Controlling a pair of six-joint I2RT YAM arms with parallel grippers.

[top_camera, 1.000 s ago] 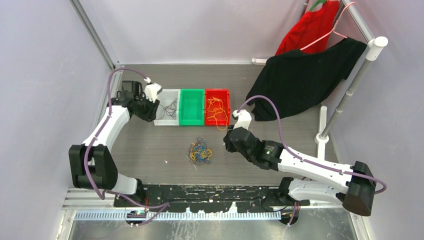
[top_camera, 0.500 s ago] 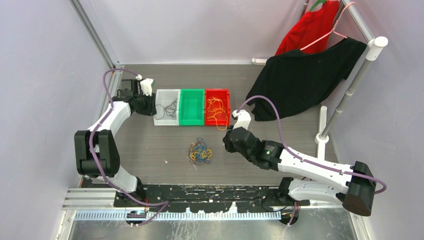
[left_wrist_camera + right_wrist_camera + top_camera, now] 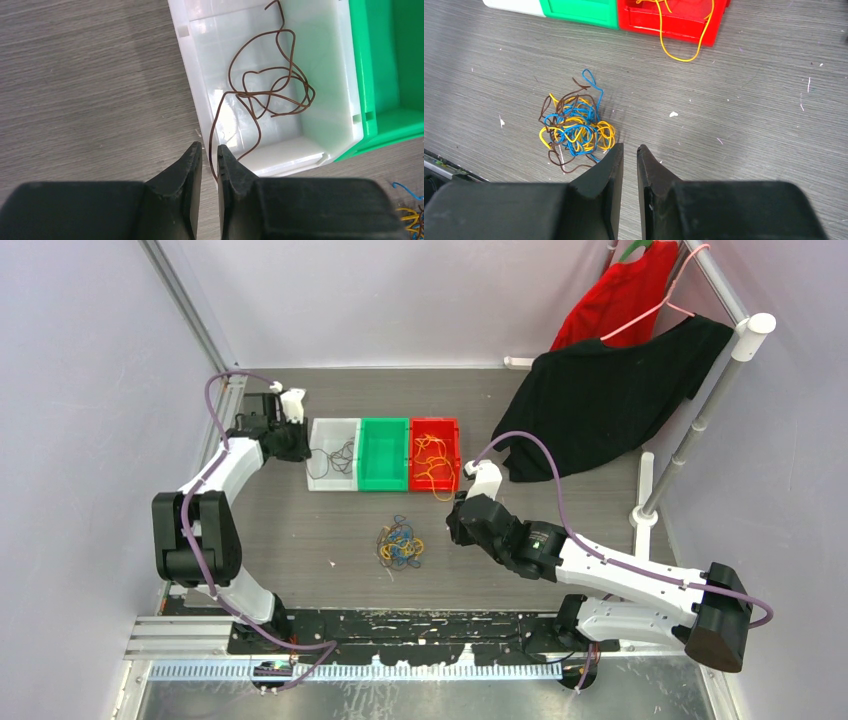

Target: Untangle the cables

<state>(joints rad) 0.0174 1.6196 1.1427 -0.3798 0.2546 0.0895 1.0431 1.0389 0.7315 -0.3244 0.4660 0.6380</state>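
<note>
**Top external.** Cables in three lots on the counter (image 3: 290,530).
- Mixed tangle (image 3: 400,543) of blue, orange-yellow and brown strands, in front of the bins.
- Brown strand (image 3: 342,455) in the white bin (image 3: 333,423).
- Orange-yellow strands (image 3: 432,460) in the red bin (image 3: 435,423).
- Green bin (image 3: 384,423) between the two.

The left pincer (image 3: 301,443) sits at the white bin's left wall. The right pincer (image 3: 453,529) is just right of the tangle and the nearer arm to it.

**Left wrist.** Left pincer (image 3: 210,147) narrow, with only a slit showing. The brown strand (image 3: 260,80) loops inside the white bin (image 3: 185,60). Its tail crosses the near rim and runs into the slit. Whether it is pinched cannot be told.

**Right wrist.** Right pincer (image 3: 630,147) narrow, with nothing between the fingers. The tangle (image 3: 574,127) lies just ahead and to the left of the tips, apart from them. It is a roundish clump with no clear long axis. One orange-yellow loop (image 3: 684,57) hangs over the red bin (image 3: 674,22) wall.

**Judgement.** The next reach is probably forward and left.
</note>
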